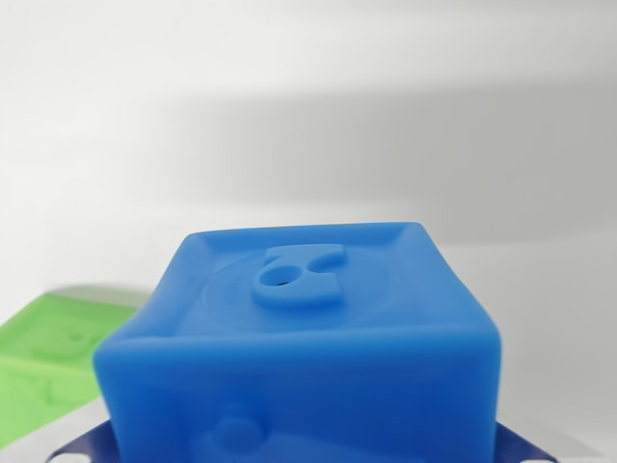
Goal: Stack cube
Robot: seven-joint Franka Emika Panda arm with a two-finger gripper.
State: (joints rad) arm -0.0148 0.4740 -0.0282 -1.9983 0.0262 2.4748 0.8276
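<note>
Though pressed right up against the lens, gives no clear sight of the gripper: cannot tell whether its fingers are spread or pinching anything. Shows only two dark blue slivers [82, 446] at the bottom edge of the wrist view, one at each side beneath the nearest block; these are parts of the gripper's fingers.

Just beyond, finds the blue cube [308, 367] filling the lower middle, upright, top face level, with a raised moulded figure pierced by a small hole. Cannot settle whether it is held or simply resting.

Farther off, toward the wrist view's left, catches the green cube [43, 357], blurred and partly hidden behind the blue one; sits beside it, not under it. Touching or just apart: cannot tell.

Behind both, takes in the white table [549, 289], with no edge or corner in view to place either block by. Beyond that, only a pale backdrop crossed by a soft shadow.

Judged from this: stack not yet made. Possibly at or near the grasp of the blue block. Left to do: carry one block over the other, line up the faces, set down, let go.
</note>
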